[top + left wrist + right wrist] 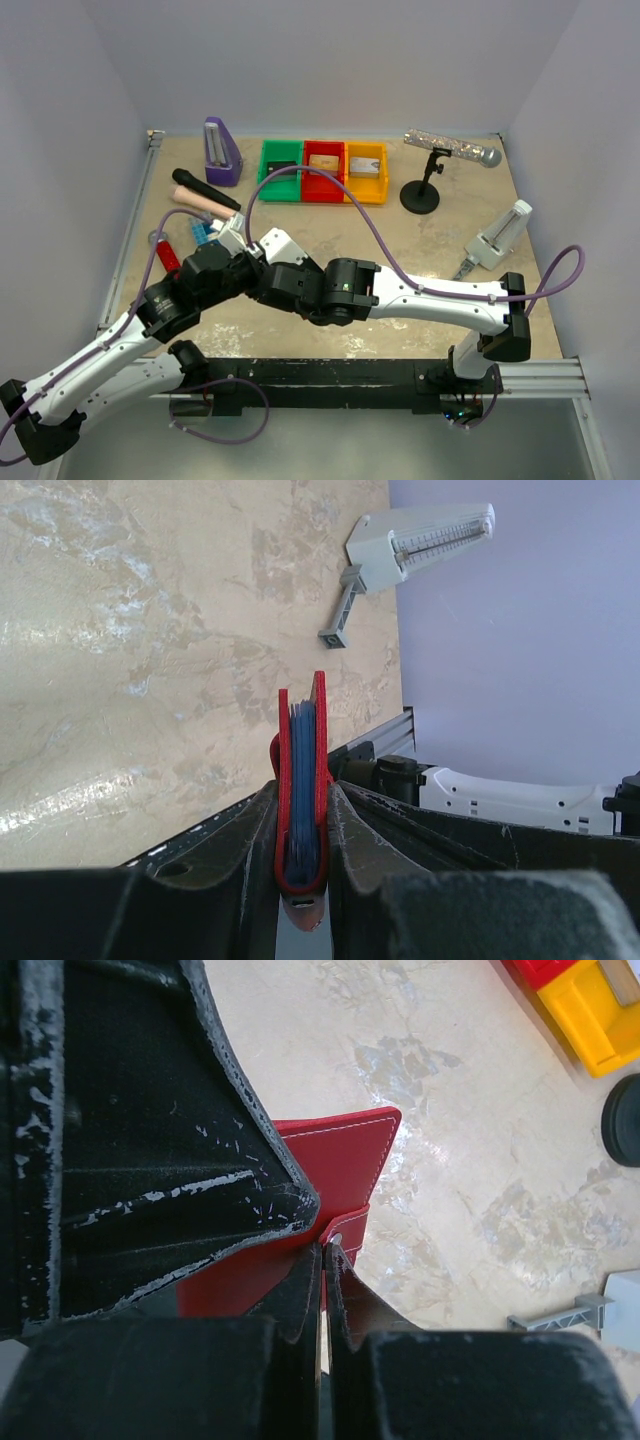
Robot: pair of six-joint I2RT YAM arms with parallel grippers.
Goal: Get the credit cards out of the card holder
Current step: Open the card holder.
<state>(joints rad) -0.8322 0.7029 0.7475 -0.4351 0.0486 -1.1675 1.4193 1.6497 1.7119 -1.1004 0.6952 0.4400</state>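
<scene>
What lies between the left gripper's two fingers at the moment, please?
The card holder, seen edge-on, its red covers clamped on both sides by the left gripper; the left wrist view shows it.

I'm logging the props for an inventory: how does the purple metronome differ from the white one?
The purple metronome stands upright; the white metronome stands upright on the table too. The purple one sits at the back left beside the green tray; the white one stands near the right edge. A grey part juts from the white one; none shows on the purple. Both are tapered wedges.
</scene>
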